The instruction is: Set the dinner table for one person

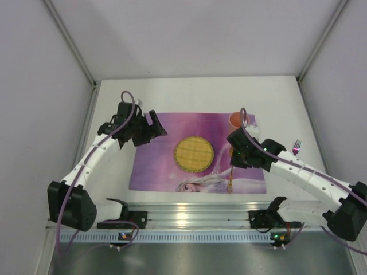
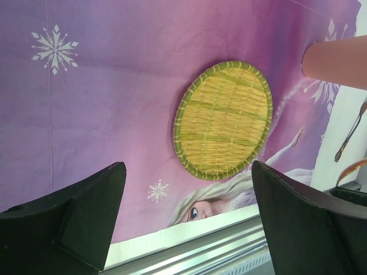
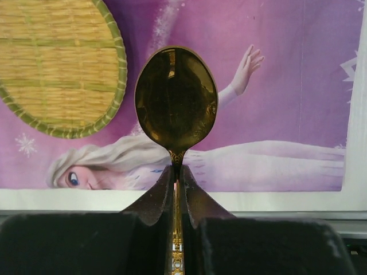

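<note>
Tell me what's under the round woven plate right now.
The woven plate lies on the purple placemat, which lies on the dinner table. The placemat's print directly beneath the plate is covered.

Seen from above, the shiny metal fork [image 1: 296,148] shows only its tines, and its handle runs behind the white right arm [image 1: 304,175]. The orange round cup [image 1: 235,120] is partly covered by that arm's cable. The gold metal spoon [image 3: 176,100] loses its handle between the right claw's [image 3: 176,172] fingers and the picture's bottom edge. An orange curved strip [image 2: 351,169] is too cropped to identify.
</note>
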Controlling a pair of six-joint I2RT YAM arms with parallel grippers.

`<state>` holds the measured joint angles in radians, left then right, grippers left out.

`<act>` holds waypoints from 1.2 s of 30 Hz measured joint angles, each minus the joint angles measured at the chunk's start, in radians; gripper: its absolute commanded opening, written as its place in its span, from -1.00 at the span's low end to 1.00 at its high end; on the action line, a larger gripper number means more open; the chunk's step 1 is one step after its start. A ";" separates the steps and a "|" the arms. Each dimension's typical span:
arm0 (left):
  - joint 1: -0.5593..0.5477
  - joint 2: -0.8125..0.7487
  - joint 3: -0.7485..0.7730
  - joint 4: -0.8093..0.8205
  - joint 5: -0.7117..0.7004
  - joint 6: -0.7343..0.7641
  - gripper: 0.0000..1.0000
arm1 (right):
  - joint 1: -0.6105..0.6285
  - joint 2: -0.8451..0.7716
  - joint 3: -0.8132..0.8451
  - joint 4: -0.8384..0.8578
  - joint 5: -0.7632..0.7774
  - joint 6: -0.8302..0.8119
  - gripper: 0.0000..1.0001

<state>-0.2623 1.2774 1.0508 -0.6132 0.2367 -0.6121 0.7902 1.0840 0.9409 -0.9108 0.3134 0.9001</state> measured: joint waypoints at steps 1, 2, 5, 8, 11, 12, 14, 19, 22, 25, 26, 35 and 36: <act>0.000 -0.005 0.000 -0.004 -0.001 -0.002 0.91 | 0.000 0.019 -0.008 0.014 0.003 0.002 -1.00; 0.000 -0.011 0.000 -0.009 -0.006 -0.003 0.91 | 0.000 0.043 -0.013 0.029 0.006 0.003 -1.00; 0.000 -0.031 0.000 -0.032 -0.019 -0.003 0.91 | -0.003 0.121 -0.013 0.080 0.013 0.001 -1.00; 0.000 -0.059 0.000 -0.056 -0.029 -0.003 0.91 | -0.009 0.189 -0.013 0.138 0.021 -0.007 -1.00; 0.000 -0.085 0.000 -0.076 -0.038 -0.002 0.91 | -0.018 0.251 -0.010 0.182 0.030 -0.018 -1.00; 0.000 -0.092 0.000 -0.082 -0.042 0.000 0.90 | -0.021 0.275 -0.009 0.195 0.034 -0.022 -1.00; 0.000 -0.098 0.000 -0.093 -0.045 0.005 0.90 | -0.024 0.314 -0.008 0.209 0.039 -0.029 -1.00; 0.000 -0.104 -0.001 -0.115 -0.048 0.012 0.90 | -0.026 0.388 0.010 0.229 0.053 -0.051 -0.75; 0.000 -0.104 -0.001 -0.116 -0.048 0.013 0.89 | -0.026 0.392 0.016 0.238 0.072 -0.062 -0.75; 0.000 -0.104 -0.001 -0.116 -0.047 0.014 0.89 | -0.026 0.392 0.034 0.244 0.098 -0.078 -0.74; 0.000 -0.104 -0.001 -0.116 -0.047 0.014 0.89 | -0.026 0.393 0.041 0.245 0.105 -0.086 -0.69; 0.000 -0.103 -0.001 -0.121 -0.048 0.023 0.90 | -0.038 0.298 0.121 0.175 0.158 -0.120 0.15; 0.000 -0.104 -0.001 -0.120 -0.048 0.022 0.90 | -0.060 0.244 0.118 0.157 0.154 -0.125 0.24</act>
<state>-0.2623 1.1736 1.0496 -0.7334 0.1890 -0.5900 0.7307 1.3281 1.0592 -0.7536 0.4679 0.7750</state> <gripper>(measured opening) 0.949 0.475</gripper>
